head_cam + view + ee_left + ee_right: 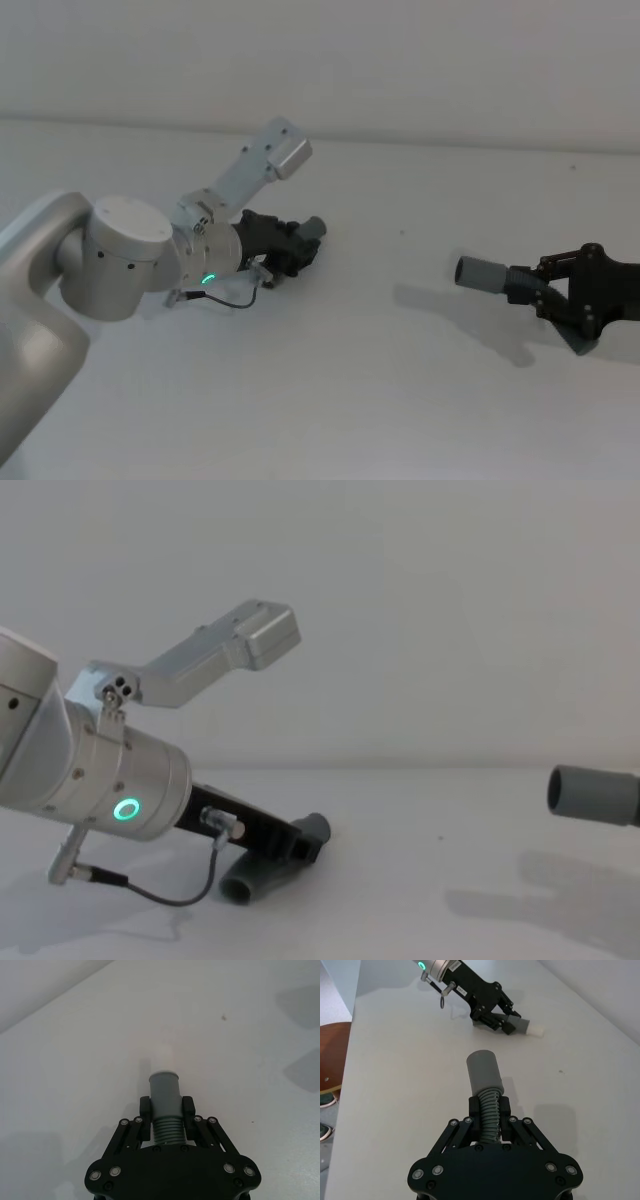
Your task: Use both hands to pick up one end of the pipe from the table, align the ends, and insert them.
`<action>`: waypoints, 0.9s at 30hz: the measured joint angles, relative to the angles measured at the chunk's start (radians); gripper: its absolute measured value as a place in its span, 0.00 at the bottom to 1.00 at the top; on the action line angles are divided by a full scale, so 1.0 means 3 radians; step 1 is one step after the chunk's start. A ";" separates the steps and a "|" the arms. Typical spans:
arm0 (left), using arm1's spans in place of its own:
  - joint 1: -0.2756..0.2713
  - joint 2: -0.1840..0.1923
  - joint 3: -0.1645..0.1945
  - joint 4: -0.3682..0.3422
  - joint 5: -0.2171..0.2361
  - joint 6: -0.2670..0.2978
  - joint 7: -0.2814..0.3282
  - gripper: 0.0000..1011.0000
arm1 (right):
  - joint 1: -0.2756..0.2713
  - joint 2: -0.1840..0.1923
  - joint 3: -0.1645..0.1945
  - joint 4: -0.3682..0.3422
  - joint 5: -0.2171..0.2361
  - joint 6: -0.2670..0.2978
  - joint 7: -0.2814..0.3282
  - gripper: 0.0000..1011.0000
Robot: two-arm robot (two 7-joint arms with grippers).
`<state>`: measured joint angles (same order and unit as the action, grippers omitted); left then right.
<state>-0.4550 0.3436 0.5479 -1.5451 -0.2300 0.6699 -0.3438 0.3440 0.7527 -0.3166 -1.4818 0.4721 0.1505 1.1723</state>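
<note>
My left gripper (296, 250) is shut on the ribbed neck of the white-tipped pipe piece (165, 1090), held low over the table (400, 400). Its white stub end (162, 1057) points away from the fingers, and its other end (245, 885) rests on the table. My right gripper (548, 288) is shut on the ribbed part of the second pipe piece (485, 1080), held above the table with a shadow under it. The open grey mouth (472, 271) faces left toward the left gripper (496, 1012). A wide stretch of bare table separates the two ends.
The white table runs back to a pale wall (400, 60). In the right wrist view the table's edge (347, 1070) drops off beside a brown round seat (332, 1055) on the floor.
</note>
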 joint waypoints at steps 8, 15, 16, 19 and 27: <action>-0.0070 0.0114 0.0054 -0.0024 0.0030 -0.0158 -0.0209 0.36 | 0.0031 0.0029 -0.0012 0.0037 0.0008 -0.0026 0.0073 0.21; -0.0142 0.0256 0.0084 -0.0058 0.0029 -0.0390 -0.0468 0.36 | 0.0043 0.0041 -0.0017 0.0055 0.0013 -0.0039 0.0103 0.21; -0.0148 0.0271 0.0086 -0.0061 0.0028 -0.0409 -0.0488 0.36 | 0.0044 0.0041 -0.0018 0.0056 0.0014 -0.0041 0.0105 0.21; -0.0177 0.0340 0.0092 -0.0078 0.0006 -0.0532 -0.0618 0.36 | 0.0049 0.0046 -0.0019 0.0059 0.0015 -0.0045 0.0113 0.21; -0.0241 0.0537 0.0093 -0.0133 -0.0085 -0.0851 -0.0974 0.36 | 0.0054 0.0051 -0.0021 0.0067 0.0019 -0.0049 0.0129 0.21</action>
<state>-0.5272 0.5046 0.5758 -1.5851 -0.2556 0.4146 -0.6359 0.3602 0.7681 -0.3230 -1.4617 0.4778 0.1357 1.2109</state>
